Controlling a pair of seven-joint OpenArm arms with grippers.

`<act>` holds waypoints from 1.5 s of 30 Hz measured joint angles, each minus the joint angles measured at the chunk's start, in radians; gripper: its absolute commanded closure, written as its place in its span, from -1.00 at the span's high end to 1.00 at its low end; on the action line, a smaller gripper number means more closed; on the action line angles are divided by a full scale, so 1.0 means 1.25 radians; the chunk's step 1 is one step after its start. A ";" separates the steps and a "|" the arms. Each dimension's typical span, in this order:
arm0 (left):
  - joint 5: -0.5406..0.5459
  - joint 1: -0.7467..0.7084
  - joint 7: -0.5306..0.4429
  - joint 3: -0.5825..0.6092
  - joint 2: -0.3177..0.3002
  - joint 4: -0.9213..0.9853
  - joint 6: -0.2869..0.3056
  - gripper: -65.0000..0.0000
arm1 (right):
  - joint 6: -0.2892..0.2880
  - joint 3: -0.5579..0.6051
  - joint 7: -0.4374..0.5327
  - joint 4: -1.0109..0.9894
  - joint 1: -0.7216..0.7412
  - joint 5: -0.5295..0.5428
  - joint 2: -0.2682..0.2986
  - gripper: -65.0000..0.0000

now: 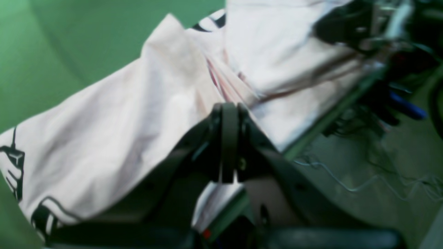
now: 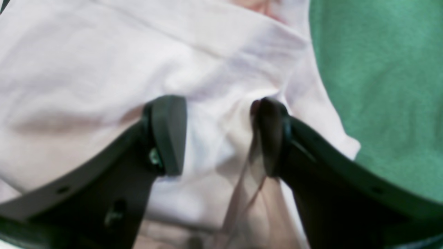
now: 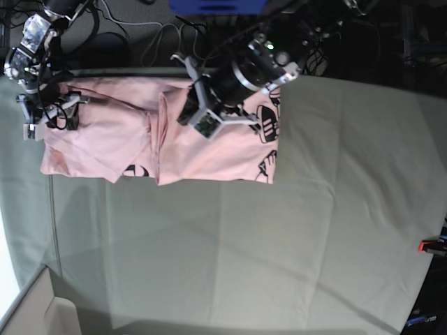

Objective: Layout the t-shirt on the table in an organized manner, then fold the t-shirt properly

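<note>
The pale pink t-shirt lies rumpled at the far left of the grey-green table, its black lettering at its right end. My left gripper is over the shirt's far edge. In the left wrist view its fingers are shut, and pleats of the t-shirt run into their tips. My right gripper is at the shirt's left end. In the right wrist view it stands open, pads down on the t-shirt, with a hump of cloth between them.
The table's far edge runs right beside the left gripper, with floor and loose cables beyond it. A red clamp sits at the table's right edge. A white box is at the near left corner.
</note>
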State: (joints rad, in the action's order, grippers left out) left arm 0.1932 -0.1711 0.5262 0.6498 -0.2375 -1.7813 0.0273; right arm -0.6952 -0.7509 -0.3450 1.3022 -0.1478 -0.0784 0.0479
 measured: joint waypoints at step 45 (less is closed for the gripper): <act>-0.007 -0.024 0.004 -0.461 0.000 0.117 -0.001 -1.00 | 0.002 -0.120 0.035 -0.130 0.104 -0.044 0.029 0.26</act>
State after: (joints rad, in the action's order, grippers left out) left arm 0.1848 -0.2016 0.5316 0.0734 -0.2378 -1.6352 0.0265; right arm -0.6926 -0.9012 -0.3012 1.1397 -0.0181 -0.1337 0.0841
